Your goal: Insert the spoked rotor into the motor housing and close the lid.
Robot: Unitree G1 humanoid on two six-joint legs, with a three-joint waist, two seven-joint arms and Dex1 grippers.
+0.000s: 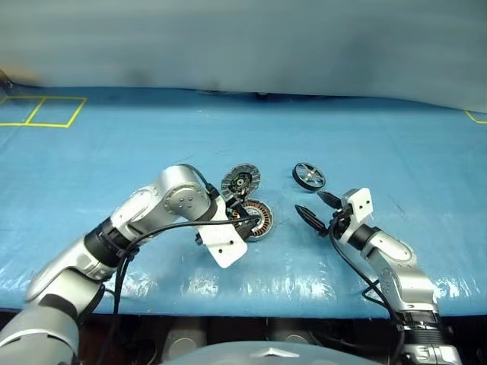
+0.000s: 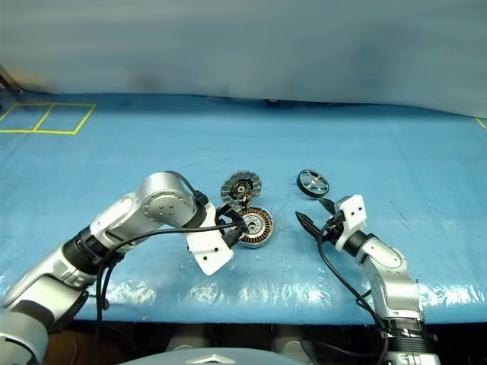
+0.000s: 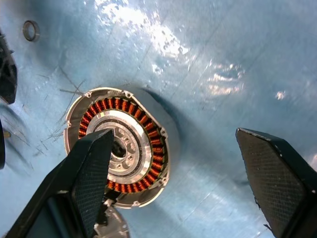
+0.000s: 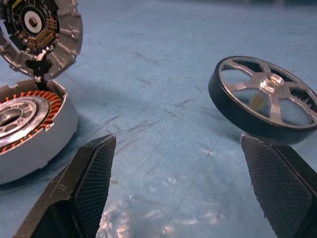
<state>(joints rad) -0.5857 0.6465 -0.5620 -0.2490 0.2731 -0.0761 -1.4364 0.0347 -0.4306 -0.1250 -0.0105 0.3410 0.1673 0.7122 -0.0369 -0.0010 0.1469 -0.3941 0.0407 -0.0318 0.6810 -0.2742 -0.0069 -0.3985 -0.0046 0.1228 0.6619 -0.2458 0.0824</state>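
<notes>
Blue counter (image 1: 380,144) carried all parts. Motor housing (image 1: 257,219) sat mid-counter, copper windings ringing silver centre, cup held no rotor. Lid (image 1: 240,181) stood hinged up behind housing, segmented inner face showing. Spoked rotor (image 1: 309,176) lay apart to housing's right, black rim, silver spokes. Left claw (image 3: 173,188) was spread over housing, gripping nothing. Right claw (image 1: 319,208) was spread, empty, between housing and rotor. Small ring (image 3: 31,30) lay near housing.

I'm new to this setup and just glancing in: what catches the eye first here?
The opened motor housing with its copper windings sits mid-table on the blue cover, its lid tilted up behind it. The black spoked rotor lies apart to its right, and both open grippers, left and right, hover near the housing.
</notes>
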